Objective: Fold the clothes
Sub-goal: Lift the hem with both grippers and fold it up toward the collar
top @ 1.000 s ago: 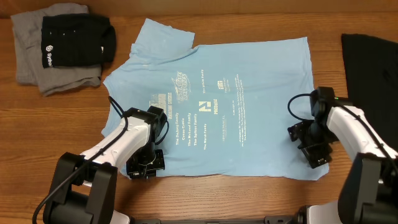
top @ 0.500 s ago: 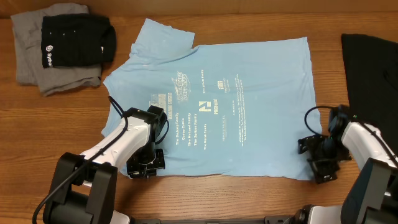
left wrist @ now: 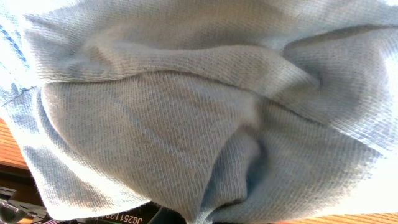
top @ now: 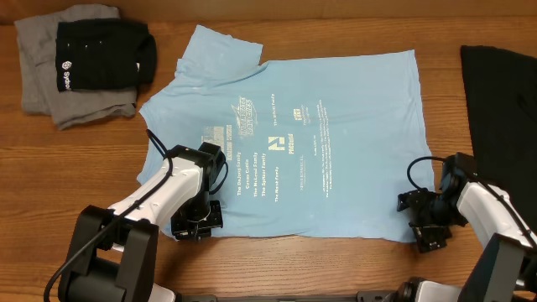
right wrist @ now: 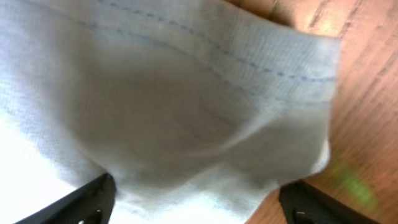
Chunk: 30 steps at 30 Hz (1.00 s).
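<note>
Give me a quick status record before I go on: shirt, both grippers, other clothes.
T-shirt: light blue, spread flat, print up, no fold made
left gripper: shut on the T-shirt's near left corner
right gripper: open, jaws astride the near right hem corner
folded pile: black garment on grey garment, far left of table
black cloth: right edge, apart from the T-shirt

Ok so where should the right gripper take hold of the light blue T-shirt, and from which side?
Grip the light blue T-shirt at its stitched hem corner, coming in from the bare table beyond it. The cloth lies flat there with a free edge, and the right gripper sits with open jaws either side.
</note>
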### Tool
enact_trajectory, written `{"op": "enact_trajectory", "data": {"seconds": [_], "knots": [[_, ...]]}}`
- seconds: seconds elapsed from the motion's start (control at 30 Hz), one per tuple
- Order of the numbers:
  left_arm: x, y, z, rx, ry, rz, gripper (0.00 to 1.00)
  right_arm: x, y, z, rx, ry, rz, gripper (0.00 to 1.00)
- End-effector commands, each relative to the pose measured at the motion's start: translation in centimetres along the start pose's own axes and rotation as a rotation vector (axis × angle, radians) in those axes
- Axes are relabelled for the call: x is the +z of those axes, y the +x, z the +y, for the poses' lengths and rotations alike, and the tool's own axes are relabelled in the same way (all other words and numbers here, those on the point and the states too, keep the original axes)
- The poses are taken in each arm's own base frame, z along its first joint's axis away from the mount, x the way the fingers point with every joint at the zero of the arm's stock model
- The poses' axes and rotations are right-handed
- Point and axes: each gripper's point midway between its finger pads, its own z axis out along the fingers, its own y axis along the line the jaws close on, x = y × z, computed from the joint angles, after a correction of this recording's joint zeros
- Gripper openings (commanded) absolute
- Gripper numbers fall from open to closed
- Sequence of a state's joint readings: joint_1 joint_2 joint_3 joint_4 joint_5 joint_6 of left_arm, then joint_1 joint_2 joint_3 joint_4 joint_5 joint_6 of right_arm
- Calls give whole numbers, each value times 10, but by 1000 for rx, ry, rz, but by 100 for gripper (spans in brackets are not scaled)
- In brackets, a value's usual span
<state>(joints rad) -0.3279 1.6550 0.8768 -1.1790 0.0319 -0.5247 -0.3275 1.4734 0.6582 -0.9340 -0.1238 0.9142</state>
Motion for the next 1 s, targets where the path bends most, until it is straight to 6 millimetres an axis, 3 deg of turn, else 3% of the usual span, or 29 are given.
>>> {"op": "enact_trajectory", "data": {"seconds": [0.0, 0.07, 0.2, 0.23, 0.43, 0.57, 0.7, 0.83, 0.97], "knots": [[-5, -4, -1, 12, -3, -26, 4, 15, 9, -18, 23, 57, 31, 77], [-5, -3, -1, 11, -5, -23, 4, 15, 8, -18, 22, 54, 28, 60], [-7, -4, -1, 39, -4, -25, 4, 15, 9, -17, 30, 52, 31, 10], [-9, -3, -1, 38, -7, -21, 4, 15, 9, -17, 30, 49, 35, 4], [-35, -3, -1, 38, -13, -18, 4, 12, 9, -13, 52, 30, 30, 4], [-52, -8, -4, 39, -3, -42, 4, 0, 2, 0, 44, -20, -2, 4], [-67, -32, -3, 51, -28, -156, 4, -18, -13, 29, 11, -123, -62, 4], [-71, -52, -11, 84, -9, -242, 4, -26, -15, 63, -80, -269, -57, 4], [-78, -73, -23, 110, 30, -332, 4, -33, -20, 83, -104, -359, -77, 4]]}}
